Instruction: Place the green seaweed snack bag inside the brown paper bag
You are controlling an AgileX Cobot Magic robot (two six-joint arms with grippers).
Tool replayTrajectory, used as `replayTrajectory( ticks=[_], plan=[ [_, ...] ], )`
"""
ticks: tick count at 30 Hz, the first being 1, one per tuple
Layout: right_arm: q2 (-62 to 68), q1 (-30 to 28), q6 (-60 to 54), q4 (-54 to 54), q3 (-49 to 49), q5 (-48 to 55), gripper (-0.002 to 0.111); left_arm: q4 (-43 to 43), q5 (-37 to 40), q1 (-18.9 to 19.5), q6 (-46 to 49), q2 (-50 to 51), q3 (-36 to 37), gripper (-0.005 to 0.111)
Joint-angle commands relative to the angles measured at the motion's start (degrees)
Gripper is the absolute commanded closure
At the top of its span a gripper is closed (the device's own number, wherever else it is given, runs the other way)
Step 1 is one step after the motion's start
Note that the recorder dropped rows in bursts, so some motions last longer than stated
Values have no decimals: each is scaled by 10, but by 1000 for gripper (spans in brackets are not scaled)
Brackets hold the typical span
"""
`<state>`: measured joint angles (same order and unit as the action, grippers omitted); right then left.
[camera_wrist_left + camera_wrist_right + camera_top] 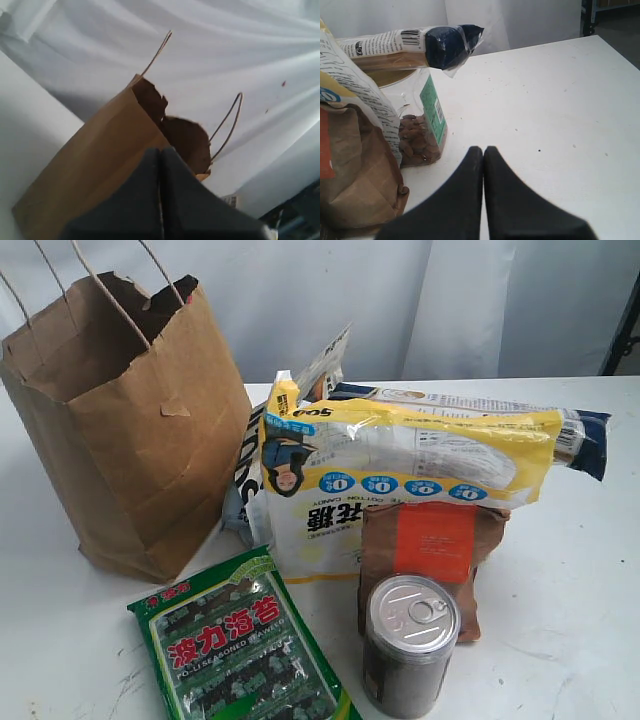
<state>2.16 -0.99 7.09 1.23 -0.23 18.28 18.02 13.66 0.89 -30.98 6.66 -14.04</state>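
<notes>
The green seaweed snack bag [240, 650] lies flat on the white table at the front left, red characters facing up. Behind it at the left stands the brown paper bag [130, 450], upright, mouth open, with twine handles and a torn rim. My left gripper [160, 150] is shut with nothing in it and points at the side of the brown paper bag [100, 160]. My right gripper [483, 148] is shut and empty, low over bare table to the right of the snack pile. Neither gripper shows in the exterior view.
A yellow-and-white candy bag [400, 475] leans in the middle, with a small brown pouch with an orange label [430, 555] and a metal can [410, 645] in front. A dark-blue-ended packet [420, 47] and a clear bag of nuts [422, 130] sit behind. The white table [570, 590] stretches to the right.
</notes>
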Motion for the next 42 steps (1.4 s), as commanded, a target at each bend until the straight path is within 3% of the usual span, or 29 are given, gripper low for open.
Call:
replayTrajectory(
  ticks=[1, 6, 11, 15, 23, 30, 33, 36, 37, 42],
  plan=[
    [-1, -3, 2, 1, 2, -3, 108, 30, 153, 2, 127, 118, -121, 107],
    [-1, -3, 2, 1, 2, -3, 108, 123, 307, 2, 257, 269, -194, 104],
    [-1, -3, 2, 1, 2, -3, 108, 272, 378, 2, 416, 389, -195, 82],
    [-1, -3, 2, 1, 2, -3, 108, 391, 399, 2, 533, 465, -195, 80],
    [-1, -3, 2, 1, 2, -3, 108, 409, 407, 2, 554, 528, -195, 80],
    [-1, -3, 2, 1, 2, -3, 108, 496, 447, 2, 677, 528, -195, 76],
    [-1, -3, 2, 1, 2, -3, 108, 469, 439, 2, 674, 528, -195, 52],
    [-1, -3, 2, 1, 2, -3, 108, 425, 400, 2, 659, 528, -195, 8],
    [-1, -3, 2, 1, 2, -3, 108, 421, 389, 2, 655, 528, -195, 2],
    [-1, -3, 2, 1, 2, -3, 108, 456, 372, 2, 656, 528, -159, 3]
  ],
)
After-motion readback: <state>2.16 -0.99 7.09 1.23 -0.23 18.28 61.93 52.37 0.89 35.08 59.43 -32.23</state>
